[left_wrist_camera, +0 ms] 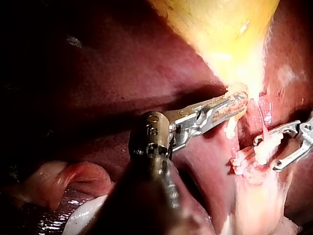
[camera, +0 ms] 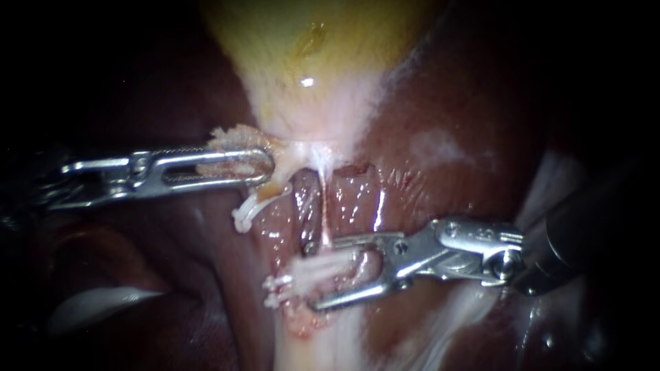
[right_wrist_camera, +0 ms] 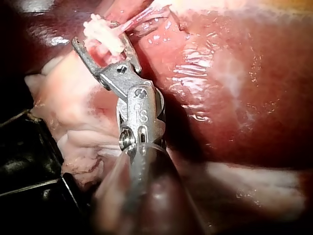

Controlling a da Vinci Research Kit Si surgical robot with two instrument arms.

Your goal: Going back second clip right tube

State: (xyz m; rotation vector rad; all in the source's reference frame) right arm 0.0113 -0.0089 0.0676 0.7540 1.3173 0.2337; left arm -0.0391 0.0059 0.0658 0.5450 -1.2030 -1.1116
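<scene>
My left instrument (camera: 265, 167) had its jaws closed on pale tissue (camera: 230, 137) at the gallbladder (camera: 309, 41) neck, with one white clip (camera: 249, 211) just beneath. Further right a thin tube (camera: 323, 206) ran down to a second clip (camera: 292, 278) — seemingly seated — while my right instrument (camera: 311, 277) stood jaws apart astride it, gripping nothing; only pulling clear looked left to do

Edges drop to black — light pools centrally, wet glints; black ridged surface (right_wrist_camera: 29, 166) beside the tissue (right_wrist_camera: 73, 127).
</scene>
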